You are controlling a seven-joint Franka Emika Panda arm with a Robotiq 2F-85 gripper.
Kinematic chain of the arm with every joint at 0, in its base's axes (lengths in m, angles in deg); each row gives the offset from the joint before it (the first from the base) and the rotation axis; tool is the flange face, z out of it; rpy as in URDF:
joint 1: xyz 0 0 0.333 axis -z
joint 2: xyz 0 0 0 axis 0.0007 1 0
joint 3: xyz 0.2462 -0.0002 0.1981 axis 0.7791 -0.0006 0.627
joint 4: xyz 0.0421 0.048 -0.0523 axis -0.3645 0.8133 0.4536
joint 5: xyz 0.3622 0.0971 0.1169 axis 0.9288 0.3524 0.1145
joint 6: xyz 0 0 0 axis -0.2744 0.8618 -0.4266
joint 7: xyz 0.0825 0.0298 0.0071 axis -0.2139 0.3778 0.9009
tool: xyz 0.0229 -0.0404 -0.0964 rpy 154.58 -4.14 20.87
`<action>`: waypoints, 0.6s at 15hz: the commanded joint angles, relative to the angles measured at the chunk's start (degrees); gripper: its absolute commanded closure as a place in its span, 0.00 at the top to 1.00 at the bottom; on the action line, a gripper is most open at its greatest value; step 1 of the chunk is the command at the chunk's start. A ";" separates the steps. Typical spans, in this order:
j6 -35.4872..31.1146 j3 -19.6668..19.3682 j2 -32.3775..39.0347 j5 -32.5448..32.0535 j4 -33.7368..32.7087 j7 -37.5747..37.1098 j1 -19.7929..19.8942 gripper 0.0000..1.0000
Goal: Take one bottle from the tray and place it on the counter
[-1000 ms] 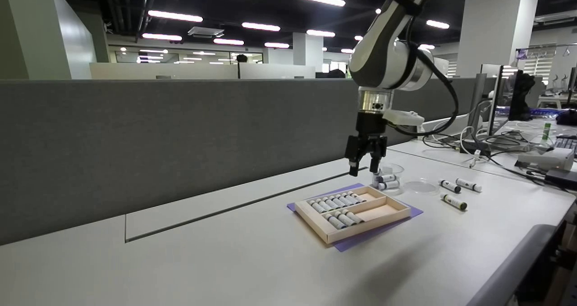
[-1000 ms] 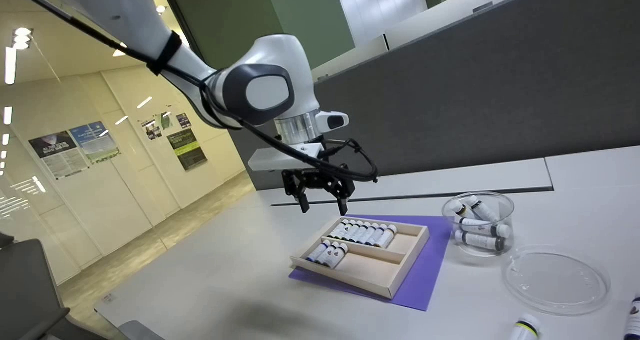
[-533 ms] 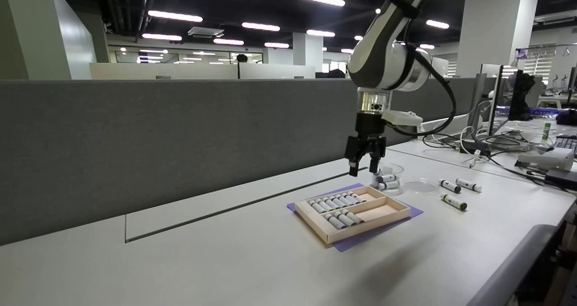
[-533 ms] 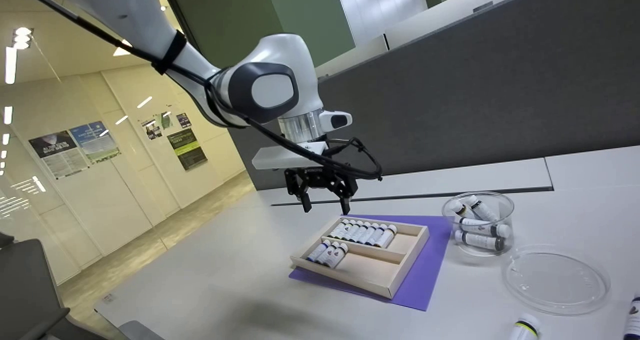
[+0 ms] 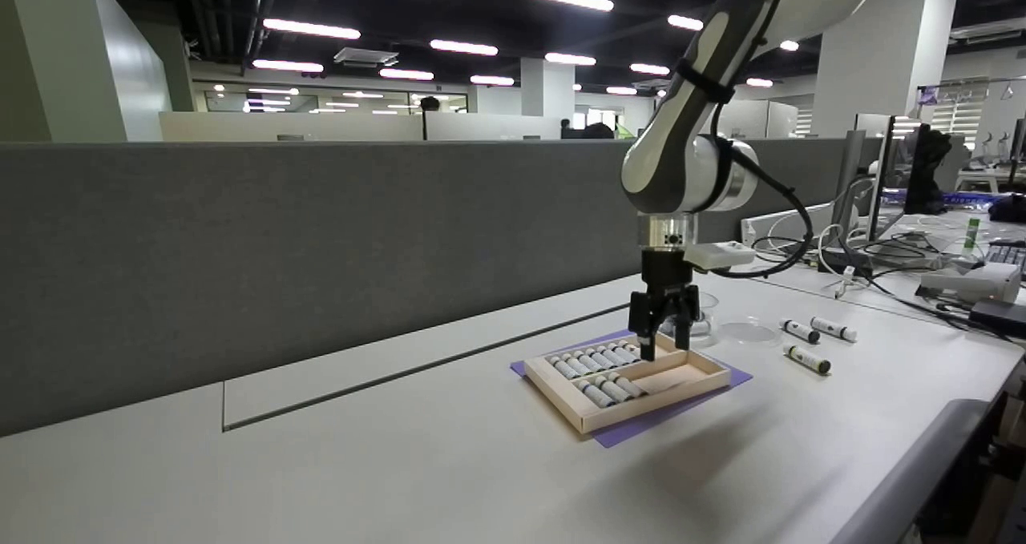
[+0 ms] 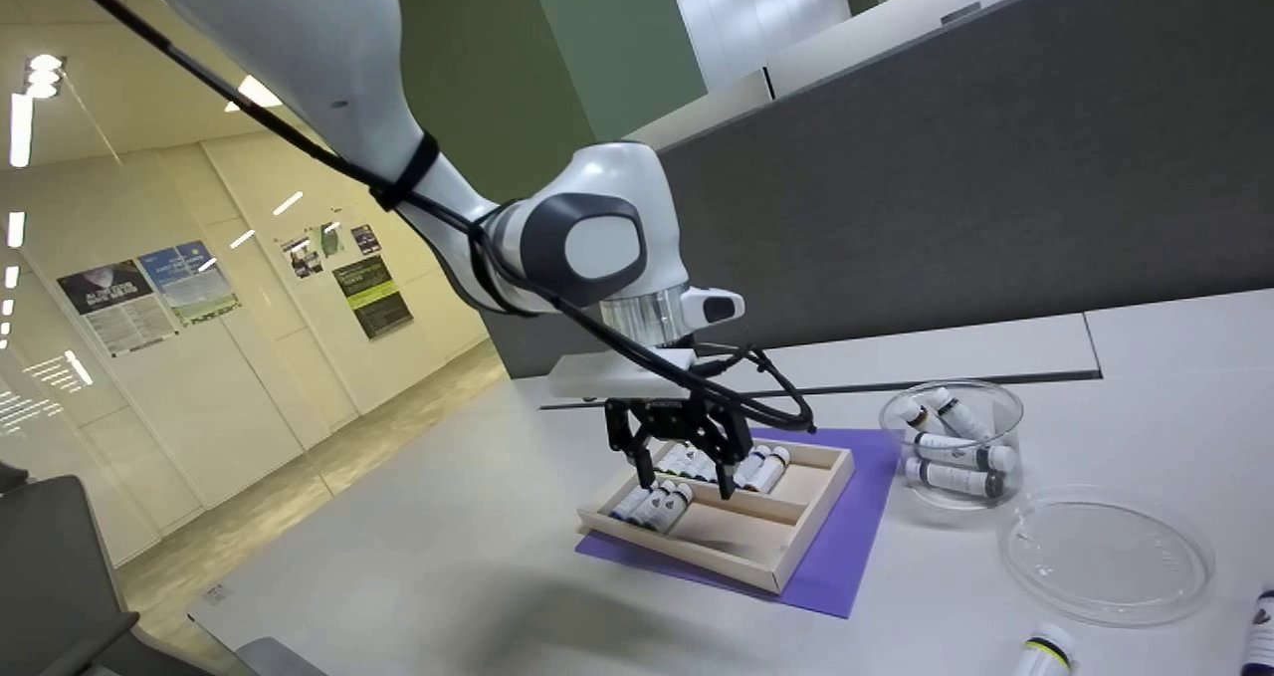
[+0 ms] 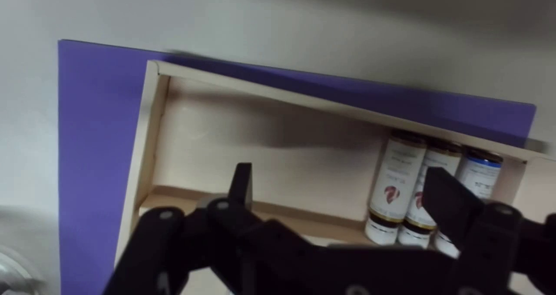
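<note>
In the wrist view, a clear curved rim (image 7: pixel 17 266) is running off the left edge, too blurred to name. Beside it a purple mat (image 7: pixel 95 112) is lying on the smooth counter (image 7: pixel 108 17), carrying the wooden tray (image 7: pixel 200 156), whose lower part is hiding behind the pincer (image 7: pixel 339 173). The pincer's black fingers (image 7: pixel 240 184) are standing well apart, gripping nothing. Farther right, three bottles (image 7: pixel 393 177) are lying side by side in the tray, showing white labels, dark glass and white caps; one finger is partly covering two.

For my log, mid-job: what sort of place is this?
Probably an open-plan office: a grey partition runs along the counter, and a keyboard and a chair are in view.
</note>
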 commanded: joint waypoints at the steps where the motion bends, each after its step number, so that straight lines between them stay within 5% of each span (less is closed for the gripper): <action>1: 1.00 1.22 5.56 -1.50 -5.18 -2.95 1.47 1.00; 9: -1.02 4.24 9.88 -0.86 -8.39 -1.86 3.14 1.00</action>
